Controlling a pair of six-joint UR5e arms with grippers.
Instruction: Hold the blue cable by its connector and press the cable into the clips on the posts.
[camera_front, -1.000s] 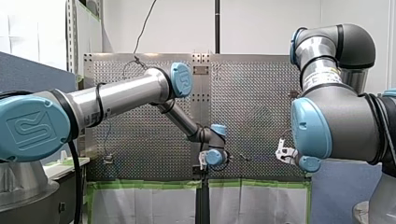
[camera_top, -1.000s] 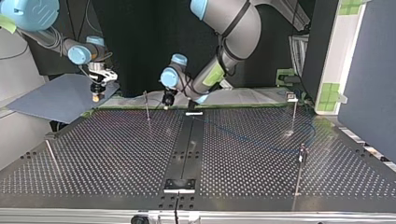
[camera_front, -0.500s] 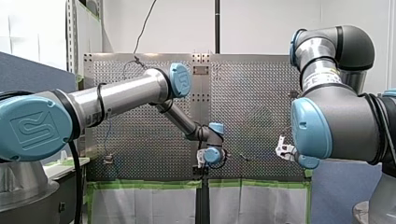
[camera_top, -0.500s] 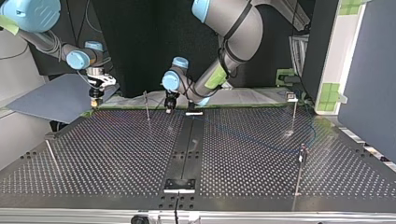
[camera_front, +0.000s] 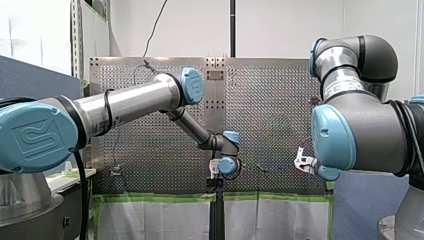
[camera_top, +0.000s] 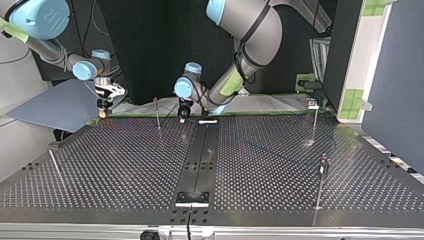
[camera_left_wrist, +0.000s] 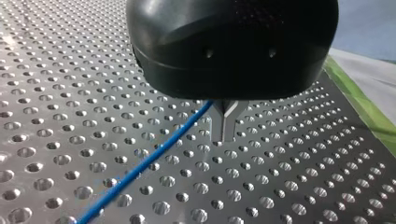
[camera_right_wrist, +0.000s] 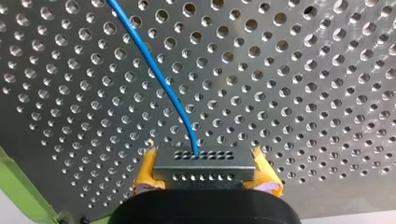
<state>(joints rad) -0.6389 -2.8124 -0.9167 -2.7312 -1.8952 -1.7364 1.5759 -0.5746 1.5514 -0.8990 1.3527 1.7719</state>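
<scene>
In the right wrist view my right gripper (camera_right_wrist: 204, 171) is shut with its yellow pads (camera_right_wrist: 145, 173) on a grey connector (camera_right_wrist: 204, 164). The blue cable (camera_right_wrist: 159, 74) leaves the connector and runs away over the perforated table (camera_right_wrist: 299, 93). In the left wrist view my left gripper (camera_left_wrist: 224, 126) has its metal fingers together, tips close above the table. The blue cable (camera_left_wrist: 144, 161) rises in a straight line to the base of these fingers. In the top view my left gripper (camera_top: 183, 114) hangs near the table's far edge, and my right gripper (camera_top: 103, 108) is further to the view's left.
Thin posts stand on the table in the top view: one (camera_top: 157, 114) just beside my left gripper, one (camera_top: 314, 120) at the far right, one (camera_top: 321, 175) nearer on the right, and a leaning one (camera_top: 56, 169) at the left. Green tape (camera_left_wrist: 359, 100) edges the table.
My left gripper has shifted slightly near the table's far edge. My right gripper has shifted slightly toward the table's far edge.
</scene>
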